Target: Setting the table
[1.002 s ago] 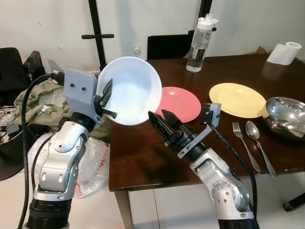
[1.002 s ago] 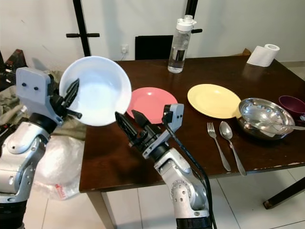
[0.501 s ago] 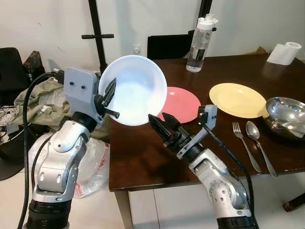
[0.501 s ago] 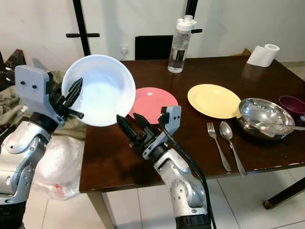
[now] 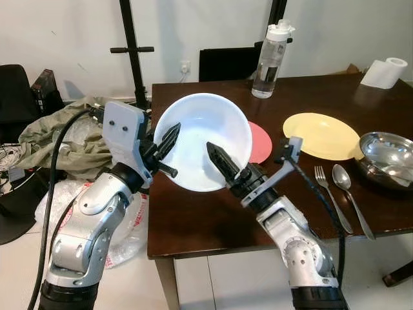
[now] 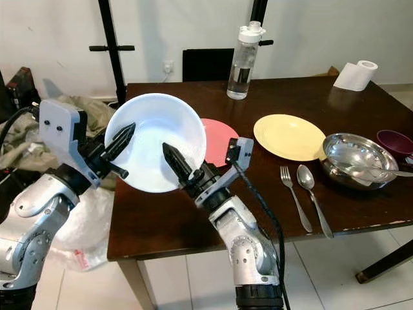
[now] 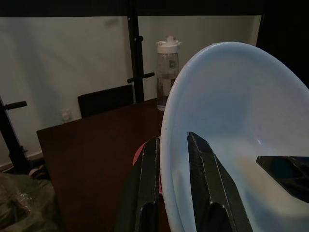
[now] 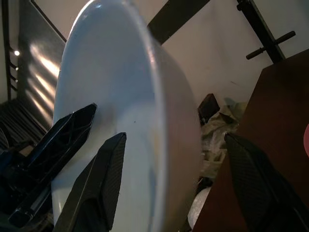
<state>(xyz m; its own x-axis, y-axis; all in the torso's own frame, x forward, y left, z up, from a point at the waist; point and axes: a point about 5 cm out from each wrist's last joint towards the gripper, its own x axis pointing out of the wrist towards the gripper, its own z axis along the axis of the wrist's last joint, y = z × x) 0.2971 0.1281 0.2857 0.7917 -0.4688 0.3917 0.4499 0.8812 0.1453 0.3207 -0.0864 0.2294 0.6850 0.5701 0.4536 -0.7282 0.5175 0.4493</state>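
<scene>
White bowl (image 5: 203, 142) is hanging tilted in the air above the near-left part of the dark wooden table (image 5: 193, 219), partly hiding the pink plate (image 5: 261, 142). Left gripper (image 5: 169, 150) is clamping its rim (one finger inside, one outside). Right gripper (image 5: 226, 165) is spread wide, straddling the bowl's opposite rim. Yellow plate (image 5: 321, 134), fork (image 5: 331, 194), spoon (image 5: 348, 194) and steel bowl (image 5: 387, 155) are sitting further right.

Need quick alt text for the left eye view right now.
The left gripper clamps the rim of a tilted white bowl above the dark table, while the open right gripper straddles its opposite rim. Behind lie a pink plate and a yellow plate.
</scene>
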